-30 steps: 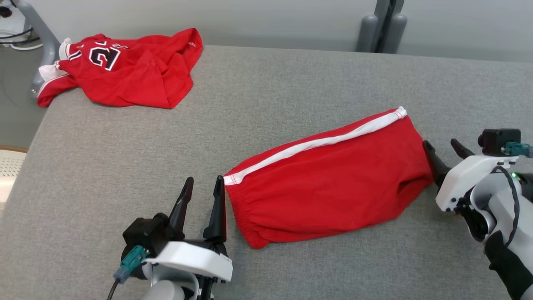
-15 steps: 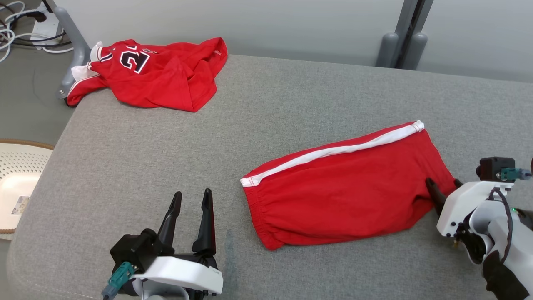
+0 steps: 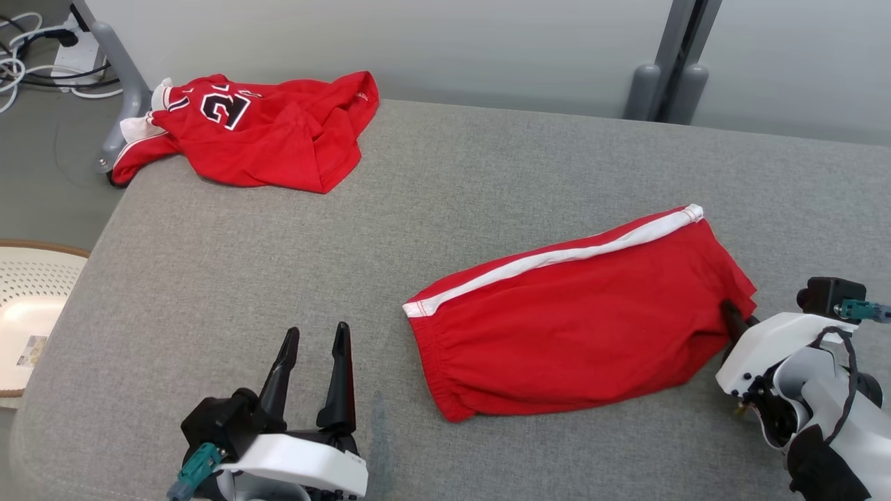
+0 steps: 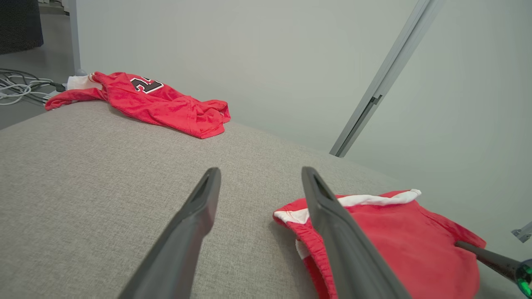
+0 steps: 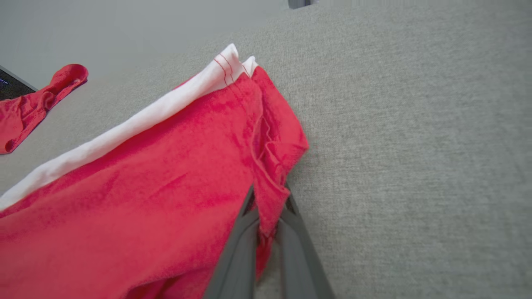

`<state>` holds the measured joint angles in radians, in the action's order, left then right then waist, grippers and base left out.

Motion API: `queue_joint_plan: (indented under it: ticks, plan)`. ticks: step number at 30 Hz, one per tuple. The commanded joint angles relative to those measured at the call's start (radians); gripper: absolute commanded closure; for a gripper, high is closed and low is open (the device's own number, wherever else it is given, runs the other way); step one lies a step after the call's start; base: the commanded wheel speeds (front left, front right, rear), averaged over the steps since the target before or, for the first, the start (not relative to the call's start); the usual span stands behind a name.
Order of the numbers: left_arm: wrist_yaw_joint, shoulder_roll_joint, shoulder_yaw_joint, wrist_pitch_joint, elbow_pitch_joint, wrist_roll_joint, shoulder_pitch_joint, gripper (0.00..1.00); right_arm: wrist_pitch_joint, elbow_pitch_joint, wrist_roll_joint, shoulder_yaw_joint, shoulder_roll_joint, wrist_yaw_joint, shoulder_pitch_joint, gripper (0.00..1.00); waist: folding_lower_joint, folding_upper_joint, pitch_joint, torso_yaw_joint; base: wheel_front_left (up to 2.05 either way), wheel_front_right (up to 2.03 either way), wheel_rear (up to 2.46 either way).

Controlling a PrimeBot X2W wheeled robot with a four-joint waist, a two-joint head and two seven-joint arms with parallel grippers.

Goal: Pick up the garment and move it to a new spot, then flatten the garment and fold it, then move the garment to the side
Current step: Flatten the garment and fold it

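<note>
Shorts (image 3: 578, 320) on grey tabletop (image 3: 487, 174): right gripper (image 3: 734, 316) pinching their 3 o'clock edge, left gripper (image 3: 316, 331) spread at 7 o'clock, clear of them; jersey (image 3: 264, 132) at 10 o'clock.

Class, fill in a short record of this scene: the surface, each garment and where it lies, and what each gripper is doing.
surface: grey padded table
near garment: red shorts with a white side stripe, lying folded, right of centre
far garment: crumpled red jersey, far left corner
left gripper: open, beside the shorts' gathered end, not touching
right gripper: fingers shut on the shorts' right edge
</note>
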<state>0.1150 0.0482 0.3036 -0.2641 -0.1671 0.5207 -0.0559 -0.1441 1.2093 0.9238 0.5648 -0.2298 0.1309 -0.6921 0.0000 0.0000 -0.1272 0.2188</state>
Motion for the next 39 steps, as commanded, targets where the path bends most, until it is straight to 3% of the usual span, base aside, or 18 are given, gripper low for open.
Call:
queue_joint_plan:
  ticks: [1, 9, 20, 25, 31, 39]
  plan:
    - [-0.005, 0.005, -0.007, 0.0, -0.002, -0.007, 0.007, 0.0, -0.017, 0.005, 0.007, -0.006, -0.002, 0.0, -0.005, 1.0, 0.0, 0.0, 0.002, -0.002, 0.0, 0.0, 0.0]
    - [-0.02, 0.005, -0.012, 0.0, 0.001, -0.018, 0.027, 0.0, -0.084, -0.029, 0.066, -0.042, -0.005, 0.0, 0.025, 1.0, 0.0, 0.0, 0.028, -0.041, 0.0, 0.0, 0.0]
    - [-0.034, 0.005, 0.004, 0.0, 0.003, -0.021, 0.051, 0.0, -0.123, -0.156, 0.148, -0.12, -0.054, 0.0, 0.179, 1.0, 0.0, 0.0, 0.072, -0.14, 0.0, 0.0, 0.0]
    - [-0.03, 0.005, 0.002, 0.0, 0.007, -0.018, 0.053, 0.0, -0.122, -0.211, 0.141, -0.203, -0.06, 0.0, 0.262, 1.0, 0.0, 0.0, 0.077, -0.181, 0.0, 0.0, 0.0]
    - [-0.034, 0.005, 0.008, 0.0, -0.003, -0.019, 0.043, 0.0, -0.122, -0.21, 0.148, -0.252, -0.04, 0.0, 0.272, 1.0, 0.0, 0.0, 0.078, -0.188, 0.0, 0.0, 0.0]
    - [-0.037, 0.005, 0.012, 0.0, -0.018, -0.016, 0.027, 0.0, -0.105, -0.215, 0.116, -0.212, -0.042, 0.0, 0.191, 1.0, 0.0, 0.0, 0.094, -0.161, 0.0, 0.0, 0.0]
